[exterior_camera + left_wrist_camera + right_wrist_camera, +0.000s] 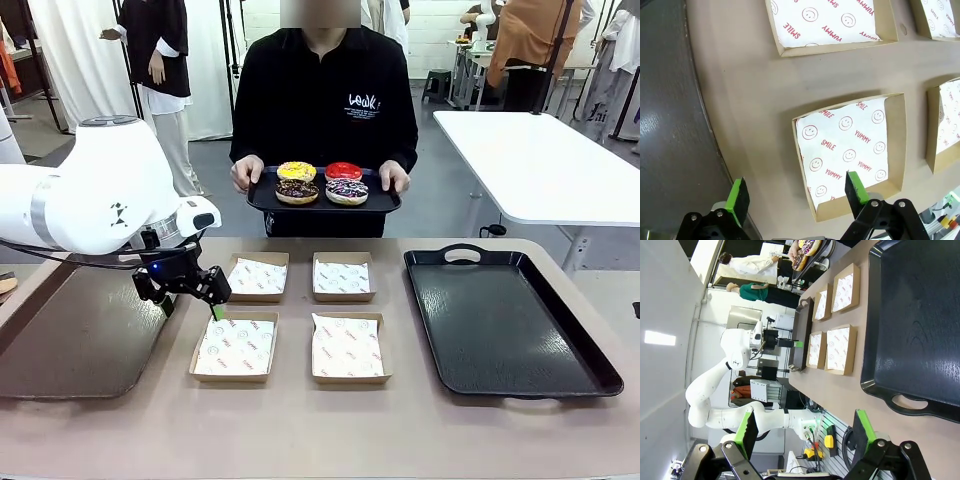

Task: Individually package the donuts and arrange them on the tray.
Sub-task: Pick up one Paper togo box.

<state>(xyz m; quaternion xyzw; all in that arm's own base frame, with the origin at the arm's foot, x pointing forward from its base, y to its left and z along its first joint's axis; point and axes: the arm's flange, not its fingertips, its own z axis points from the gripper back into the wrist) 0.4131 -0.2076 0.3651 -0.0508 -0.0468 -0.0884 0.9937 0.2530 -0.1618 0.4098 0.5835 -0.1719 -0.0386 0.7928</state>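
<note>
Four donuts lie on a small black tray (262, 197) that a person holds in both hands at the far side: a yellow-iced donut (296, 171), a red-iced donut (343, 171), a chocolate donut (297, 192) and a sprinkled donut (347, 192). The large black tray (505, 320) lies bare on the right of the table. My left gripper (190, 305) hangs open just above the left edge of the near-left box (235, 347). In the left wrist view that gripper (796, 192) holds nothing over the box (847, 150). My right gripper (805, 430) is open, off the table beyond the large tray (915, 325).
Four shallow paper-lined boxes sit in two rows mid-table, including the far-left box (257, 277), the far-right box (343, 277) and the near-right box (347, 348). A dark tray (70, 340) lies at the left edge under my left arm.
</note>
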